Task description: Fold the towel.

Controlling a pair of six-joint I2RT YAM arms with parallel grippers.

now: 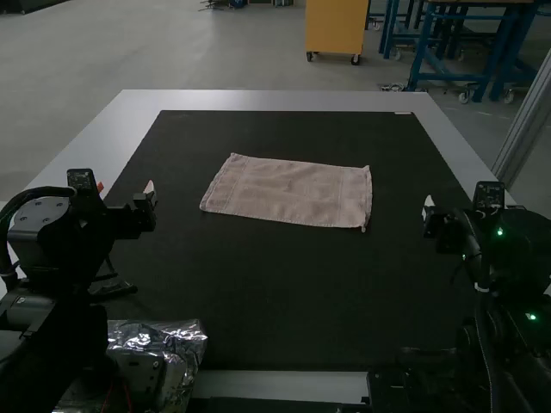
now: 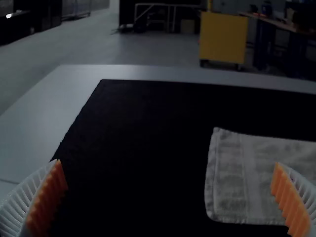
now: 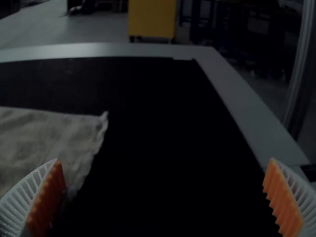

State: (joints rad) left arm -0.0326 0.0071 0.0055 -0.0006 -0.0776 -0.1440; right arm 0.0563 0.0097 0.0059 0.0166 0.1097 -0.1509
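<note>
1 whole towel [image 1: 288, 191], hi view; L-wrist, part.

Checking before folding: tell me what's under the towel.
The towel lies on the mat, which shows around all its edges. Anything else beneath the towel is covered and cannot be seen.

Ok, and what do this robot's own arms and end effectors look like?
Both the left arm and the right arm are dark, blocky and jointed. A thick black cable loops over the left one; small green lights glow on the right one. The left end effector and right end effector each have white, ribbed, tapering fingers with toothed orange pads.
</note>
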